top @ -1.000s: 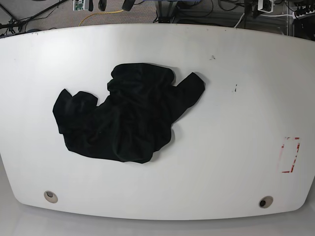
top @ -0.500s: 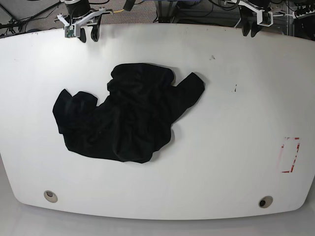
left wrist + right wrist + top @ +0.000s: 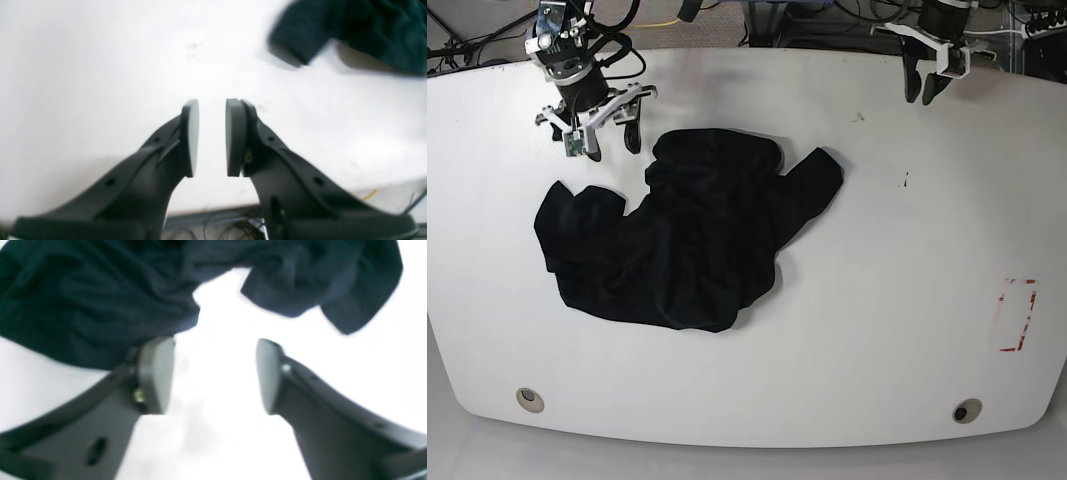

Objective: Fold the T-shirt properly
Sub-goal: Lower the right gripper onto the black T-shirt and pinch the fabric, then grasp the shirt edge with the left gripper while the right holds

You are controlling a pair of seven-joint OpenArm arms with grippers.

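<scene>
Two sets of jaws, my right gripper [image 3: 610,139] parted wide and my left gripper [image 3: 925,86] barely parted, hang empty over the tabletop [image 3: 907,300] where the T-shirt [image 3: 687,235] lies crumpled left of centre (soft, limp, best pinched at an edge).

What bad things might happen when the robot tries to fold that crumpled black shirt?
1. The shirt lies bunched in overlapping layers, so the right gripper, open beside it, may pinch several layers instead of one edge.
2. The left gripper is far from the cloth, above bare table; if only one arm pulls, the shirt may drag and wrinkle more.
</scene>
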